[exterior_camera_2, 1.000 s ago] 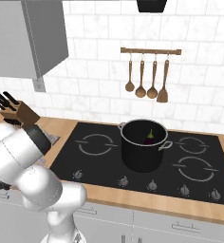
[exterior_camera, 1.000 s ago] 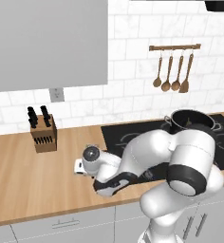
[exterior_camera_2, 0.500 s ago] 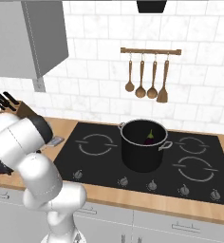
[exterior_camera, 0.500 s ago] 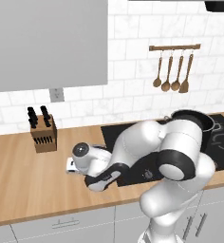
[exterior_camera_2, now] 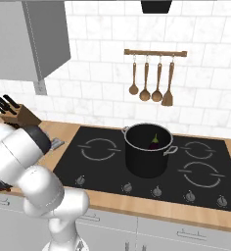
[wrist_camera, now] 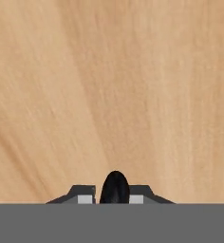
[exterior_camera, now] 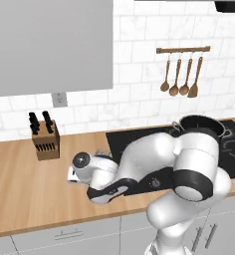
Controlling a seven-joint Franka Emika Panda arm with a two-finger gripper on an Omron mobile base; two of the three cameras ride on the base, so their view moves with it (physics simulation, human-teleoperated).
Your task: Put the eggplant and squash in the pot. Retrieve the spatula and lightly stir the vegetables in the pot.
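My gripper is low over the wooden counter, left of the cooktop, and shut on the rounded black handle of the spatula. Its silvery head pokes out beside my arm. The black pot stands on the cooktop, also seen behind my arm. Inside it the dark purple eggplant leans against the wall. The squash is hidden from view.
A knife block stands on the counter at the back left. Wooden spoons and a wooden spatula hang from a rail above the black cooktop. A grey wall cabinet hangs over the counter.
The hand has shifted a little left along the counter and the arm has bent lower. The fingers have closed from wide open onto the black handle.
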